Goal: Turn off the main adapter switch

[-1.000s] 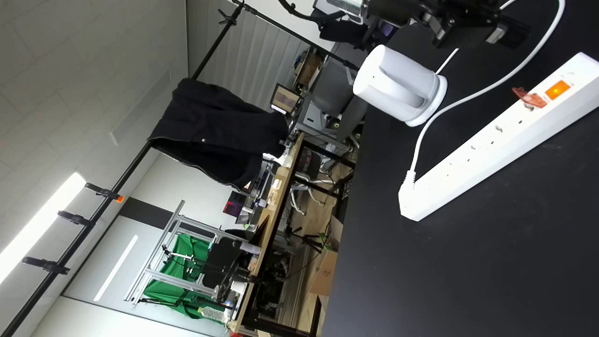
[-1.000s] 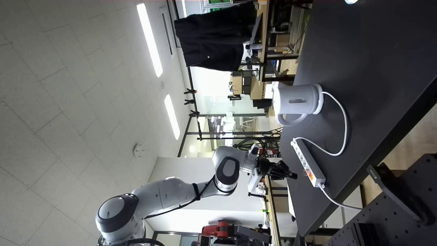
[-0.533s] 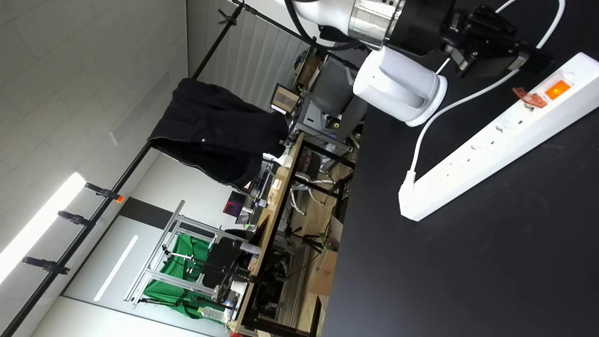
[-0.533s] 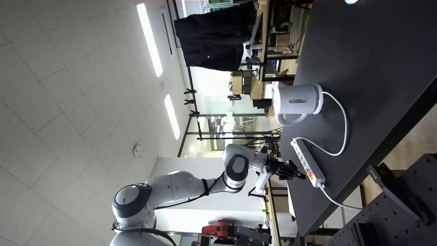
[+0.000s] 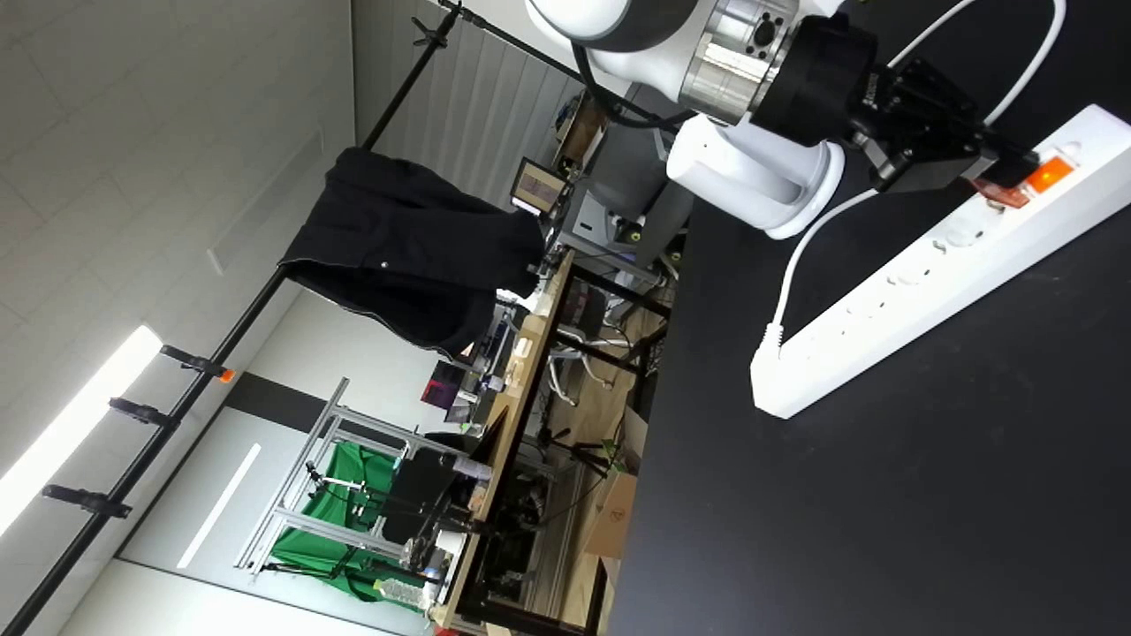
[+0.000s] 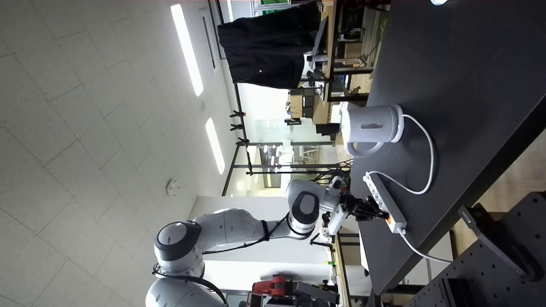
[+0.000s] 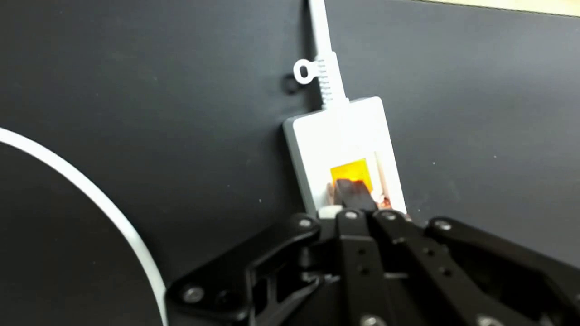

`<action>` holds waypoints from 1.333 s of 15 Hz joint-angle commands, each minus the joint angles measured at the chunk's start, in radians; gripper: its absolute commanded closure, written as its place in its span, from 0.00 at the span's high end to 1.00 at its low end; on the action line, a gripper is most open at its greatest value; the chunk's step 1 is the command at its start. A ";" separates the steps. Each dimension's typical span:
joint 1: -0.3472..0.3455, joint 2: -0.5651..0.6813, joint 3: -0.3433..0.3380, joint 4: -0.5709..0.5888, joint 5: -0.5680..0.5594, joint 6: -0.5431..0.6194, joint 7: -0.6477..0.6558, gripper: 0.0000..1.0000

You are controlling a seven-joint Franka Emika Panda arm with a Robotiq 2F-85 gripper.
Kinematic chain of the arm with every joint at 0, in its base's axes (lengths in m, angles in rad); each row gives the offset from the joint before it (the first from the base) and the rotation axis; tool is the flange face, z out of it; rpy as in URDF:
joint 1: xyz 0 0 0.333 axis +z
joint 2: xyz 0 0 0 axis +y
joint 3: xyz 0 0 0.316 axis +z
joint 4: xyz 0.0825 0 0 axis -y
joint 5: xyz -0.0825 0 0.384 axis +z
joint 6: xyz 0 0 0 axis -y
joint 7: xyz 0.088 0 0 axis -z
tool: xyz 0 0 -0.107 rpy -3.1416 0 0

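Under my pincer (image 7: pixel 355 194): the orange switch (image 7: pixel 351 170), one edge hidden by the fingertips; I can't tell whether they touch. It looks lit, so I judge it on.
Fingers: clenched together with nothing between; blunt enough, I think, for pressing.
Switch feel: hard, slick plastic, I expect, stiff until it tips over. I'd grasp nothing, just push the raised half, though which half stands proud I can't make out.
Flap (image 5: pixel 1013 198): close by the fingertips, thin, clear, reddish; probably brittle, so I'd spare it any load.
Power strip (image 5: pixel 928 274): running away from below the pincer, with the switch near its end; rigid, likely light enough to skid on the smooth table (image 5: pixel 839 512) if I shove sideways, so I'd press straight down.
Arm (image 6: pixel 239 230): behind and above the pincer, bent high, then sloping down; it aims the pincer nearly straight at the table, leaning a little.
White cord (image 6: pixel 432 157): looping from the strip's far end, off to one side of the pincer.
Kettle (image 6: pixel 371 117): farthest out, well apart from the pincer, upright.
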 commanded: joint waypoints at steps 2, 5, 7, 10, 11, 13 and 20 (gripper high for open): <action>-0.048 0.009 0.062 -0.005 0.041 0.119 0.022 0.00; -0.073 0.011 0.102 -0.024 0.083 0.225 0.030 0.00; -0.077 0.015 0.111 -0.035 0.075 0.283 0.049 0.00; -0.071 0.014 0.107 -0.047 0.043 0.325 0.083 0.00; -0.086 0.009 0.119 -0.047 0.038 0.298 0.079 0.00; -0.116 0.003 0.152 -0.047 0.051 0.278 0.064 0.00; -0.180 -0.033 0.227 -0.060 0.083 0.213 0.061 0.00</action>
